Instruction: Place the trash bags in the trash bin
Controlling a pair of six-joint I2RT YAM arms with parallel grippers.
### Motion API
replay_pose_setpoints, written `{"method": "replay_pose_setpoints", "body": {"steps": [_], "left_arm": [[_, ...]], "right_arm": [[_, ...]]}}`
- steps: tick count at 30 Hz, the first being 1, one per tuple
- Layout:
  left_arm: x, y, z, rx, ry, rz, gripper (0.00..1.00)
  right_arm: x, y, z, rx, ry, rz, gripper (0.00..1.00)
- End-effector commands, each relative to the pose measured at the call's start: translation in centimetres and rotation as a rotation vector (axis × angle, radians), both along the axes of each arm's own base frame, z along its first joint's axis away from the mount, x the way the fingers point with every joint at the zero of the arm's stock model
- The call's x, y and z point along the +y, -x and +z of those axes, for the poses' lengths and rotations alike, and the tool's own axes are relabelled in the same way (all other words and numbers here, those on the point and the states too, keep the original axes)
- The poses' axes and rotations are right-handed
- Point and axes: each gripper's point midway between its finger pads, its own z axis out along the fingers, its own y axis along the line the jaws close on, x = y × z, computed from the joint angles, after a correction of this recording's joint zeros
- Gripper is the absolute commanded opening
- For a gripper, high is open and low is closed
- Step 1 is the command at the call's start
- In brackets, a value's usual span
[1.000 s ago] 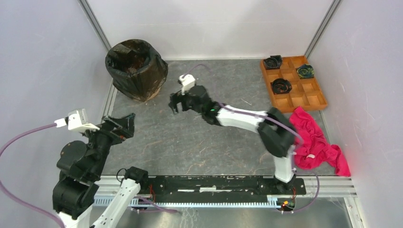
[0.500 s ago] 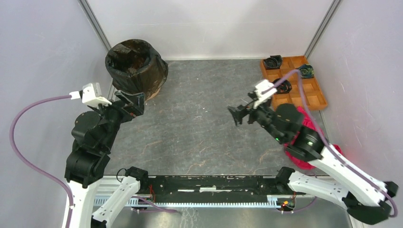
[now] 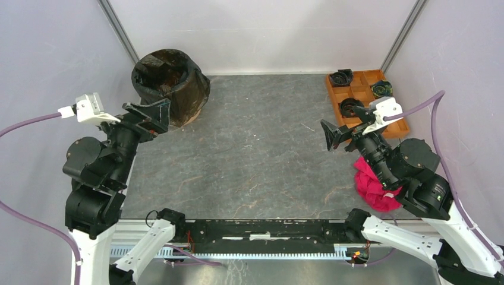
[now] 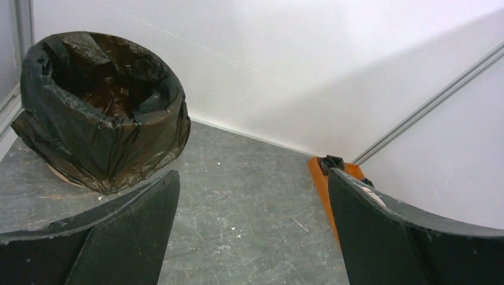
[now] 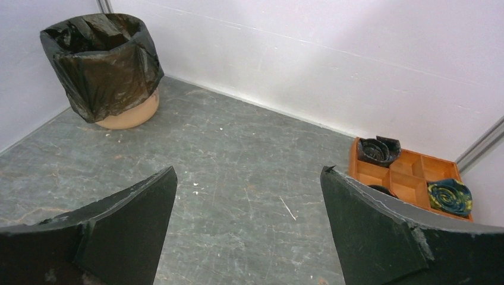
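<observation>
The black trash bag (image 3: pixel 171 83) lines the trash bin at the far left corner, its film folded over the rim and down the walls. Only the bin's orange base (image 5: pixel 132 115) shows below the bag; it also shows in the left wrist view (image 4: pixel 58 174). My left gripper (image 3: pixel 156 116) is open and empty, raised just in front of the bin and a little to its left. My right gripper (image 3: pixel 330 135) is open and empty, raised over the right side of the table, far from the bin. Both wrist views show wide-open jaws with only bare table between them.
An orange-brown compartment tray (image 3: pixel 390 123) stands at the back right with three small coiled rolls, two black and one patterned green and yellow. A pink-red cloth (image 3: pixel 373 189) lies under my right arm. White walls close in the back and both sides.
My right arm has pulled back from the middle of the table to the right side. My left gripper has risen and swung towards the bin. Both stayed open and empty.
</observation>
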Motion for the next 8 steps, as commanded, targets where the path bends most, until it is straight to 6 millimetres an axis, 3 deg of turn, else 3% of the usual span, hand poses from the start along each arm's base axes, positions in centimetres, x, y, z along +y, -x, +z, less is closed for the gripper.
{"method": "replay_pose_setpoints", "body": {"steps": [1,8], "left_arm": [[1.1,0.4,1.1,-0.034,-0.045,0.048,1.0],[1.2,0.5,0.9,-0.028,-0.045,0.048,1.0]], "right_arm": [[-1.5,0.2,1.1,-0.04,-0.036,-0.046,0.98],[-0.3,0.0,-0.5,-0.032,-0.081,-0.018,0.98]]}}
